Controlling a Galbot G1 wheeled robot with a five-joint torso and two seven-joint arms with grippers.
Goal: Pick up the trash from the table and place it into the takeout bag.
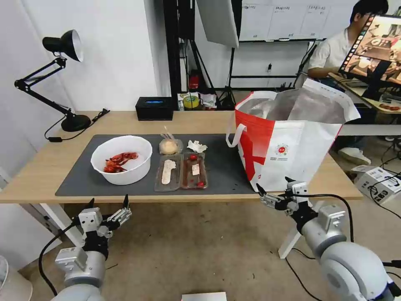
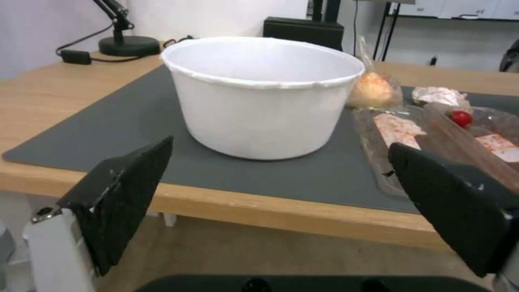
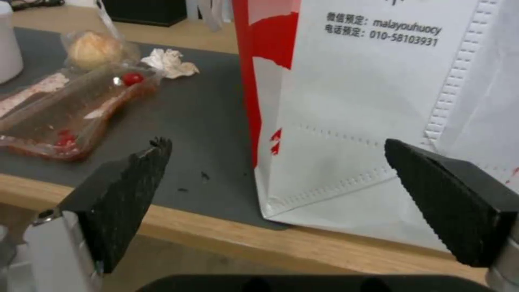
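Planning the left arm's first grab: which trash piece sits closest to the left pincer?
The white bowl with red shells, at the mat's left end, straight ahead of the open left pincer. Tray, bun and tissue lie farther right.

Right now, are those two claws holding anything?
Left gripper: open, empty, in front of the light-wood table edge.
Right gripper: open, empty, beside the red-and-white takeout bag.

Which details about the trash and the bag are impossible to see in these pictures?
- Takeout bag contents: head view, hidden by its front wall and foil flap.
- Bowl contents: left wrist view, hidden by its wall.
- Logo text: head view, too small.
- Tray: right wrist view, cut off by the edge.
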